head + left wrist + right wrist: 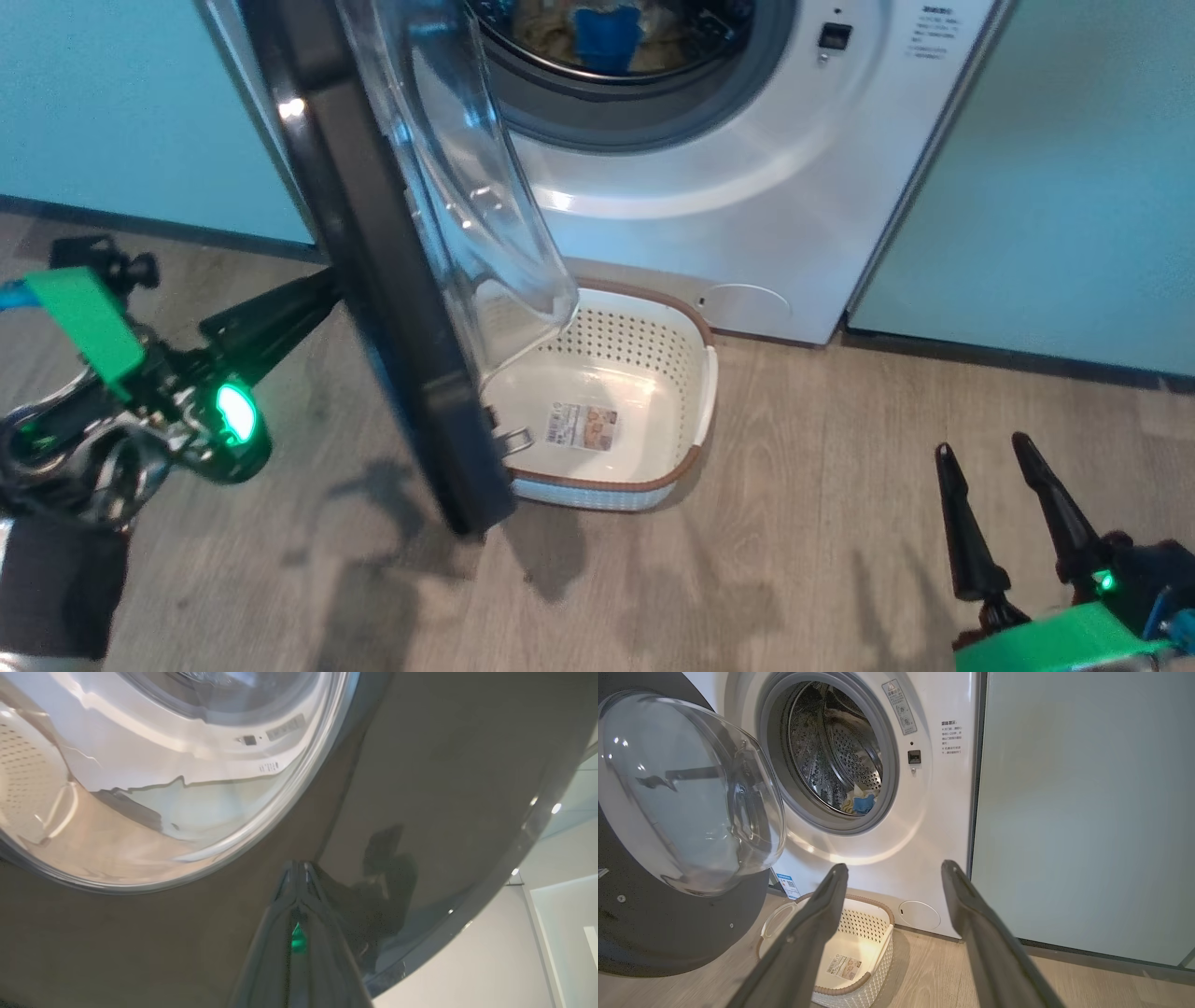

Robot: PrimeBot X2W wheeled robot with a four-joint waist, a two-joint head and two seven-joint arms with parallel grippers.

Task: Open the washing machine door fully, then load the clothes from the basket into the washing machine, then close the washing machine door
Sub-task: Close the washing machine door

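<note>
Left fingers pinching together, tips touching black outer face of washing machine door. Right fingers standing wide above floor. Clothes lying inside washing machine.

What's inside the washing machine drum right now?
Pale-yellow clothes and a blue piece lie low at the front of the drum, just behind the grey gasket. The steel wall above them looks bare. The gasket lip hides the drum's nearest floor.
</note>
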